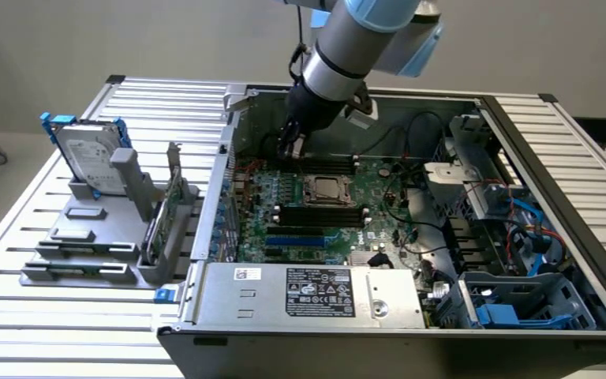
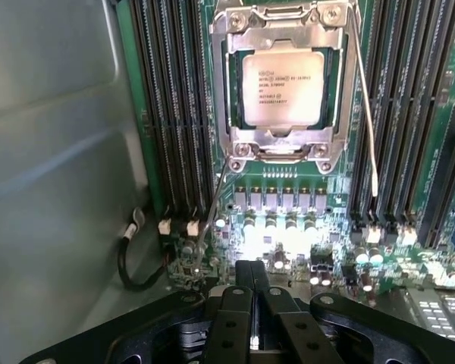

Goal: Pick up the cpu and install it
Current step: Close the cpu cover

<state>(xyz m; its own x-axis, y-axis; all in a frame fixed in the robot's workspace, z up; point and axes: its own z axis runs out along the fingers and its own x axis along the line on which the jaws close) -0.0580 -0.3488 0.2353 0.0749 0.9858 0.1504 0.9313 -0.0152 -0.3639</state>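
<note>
The cpu [image 2: 282, 89], a small square chip with a dull silver top and printed text, lies flat inside the metal-framed socket [image 2: 280, 19] on the green motherboard [image 2: 288, 227]. In the exterior view the cpu [image 1: 325, 189] sits mid-board inside the open computer case. My gripper [image 2: 256, 271] is shut with nothing between its black fingers. It hovers over the board a short way from the socket, apart from the cpu. From outside, the gripper [image 1: 288, 151] hangs low near the case's back wall, beyond the socket.
Black memory slots [image 2: 171, 114] run along both sides of the socket. The grey case wall [image 2: 53, 152] stands close beside the gripper. A silver hard drive with blue brackets [image 1: 91, 154] stands in a grey rack at the exterior view's left. The power supply [image 1: 314, 292] sits at the front.
</note>
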